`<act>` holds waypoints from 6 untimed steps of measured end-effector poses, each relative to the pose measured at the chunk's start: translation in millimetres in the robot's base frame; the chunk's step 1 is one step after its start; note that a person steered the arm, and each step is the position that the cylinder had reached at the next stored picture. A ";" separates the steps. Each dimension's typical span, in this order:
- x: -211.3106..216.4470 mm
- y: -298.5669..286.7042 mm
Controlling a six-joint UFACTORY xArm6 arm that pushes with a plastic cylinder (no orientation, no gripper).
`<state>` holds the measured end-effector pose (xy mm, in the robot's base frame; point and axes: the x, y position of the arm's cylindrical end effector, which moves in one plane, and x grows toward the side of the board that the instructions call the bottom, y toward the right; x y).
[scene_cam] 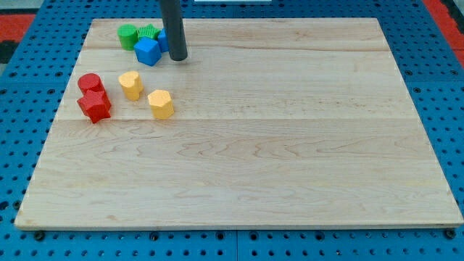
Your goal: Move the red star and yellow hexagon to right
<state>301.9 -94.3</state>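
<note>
Near the view's top, upright rod, my tip beside blue cube

Pale wood board; blue pegboard; red star, yellow hexagon, blue cube, green blocks, dark grey rod.

My tip rests just right of the blue cube.

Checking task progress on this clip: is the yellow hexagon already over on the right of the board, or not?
Not yet. The yellow hexagon sits in the board's left part, near the red star; my tip is above them by the blue blocks.
</note>
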 end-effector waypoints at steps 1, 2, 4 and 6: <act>5.8 15.6; -2.3 75.7; -106.7 81.2; -108.6 43.5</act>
<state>193.2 -50.7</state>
